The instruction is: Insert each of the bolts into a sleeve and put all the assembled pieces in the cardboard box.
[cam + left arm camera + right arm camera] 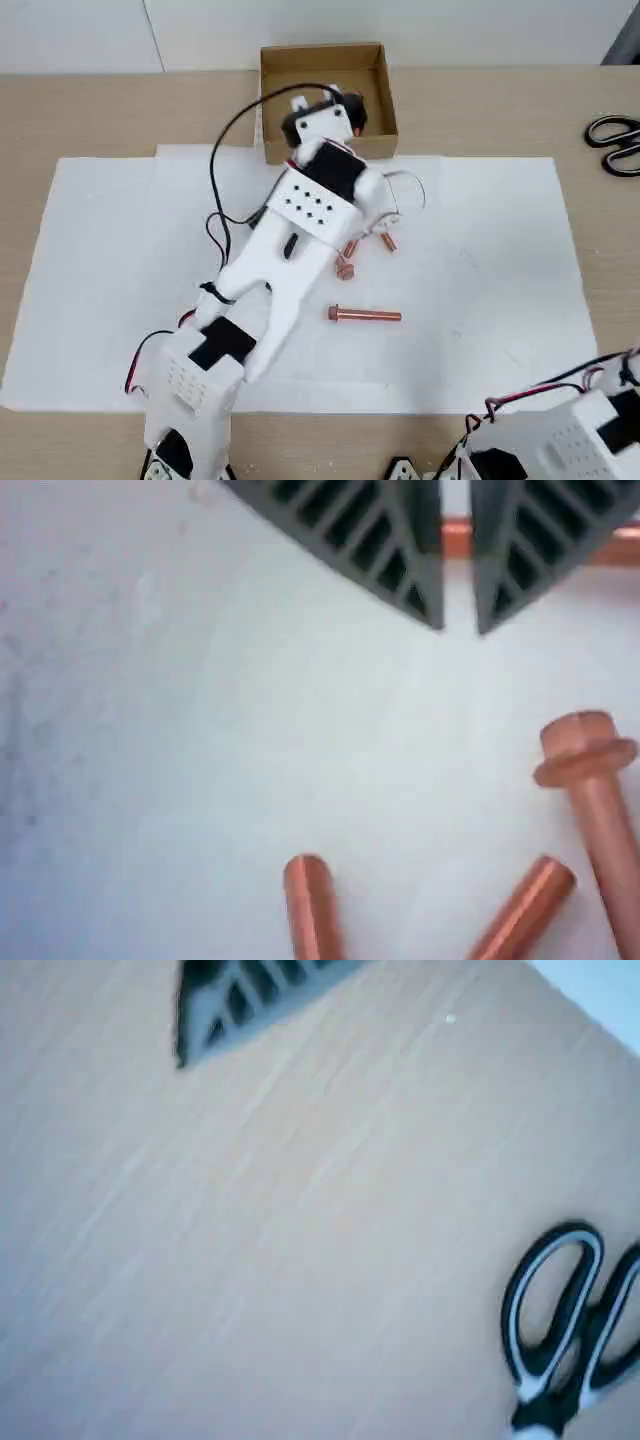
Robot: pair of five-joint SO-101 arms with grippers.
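Note:
My left arm stretches up the middle of the table, with its gripper just in front of the cardboard box. In the left wrist view this gripper is shut to a narrow slit. One copper piece lies across behind its fingers on the paper; nothing is gripped. A flanged bolt and two copper rods lie nearby. From above, small copper pieces sit beside the arm, and a longer one lies apart, nearer the front. My right gripper hangs over bare wood.
A white paper sheet covers the middle of the wooden table. Black-handled scissors lie at the far right. The right arm's base sits at the front right corner. A black cable loops over the left arm.

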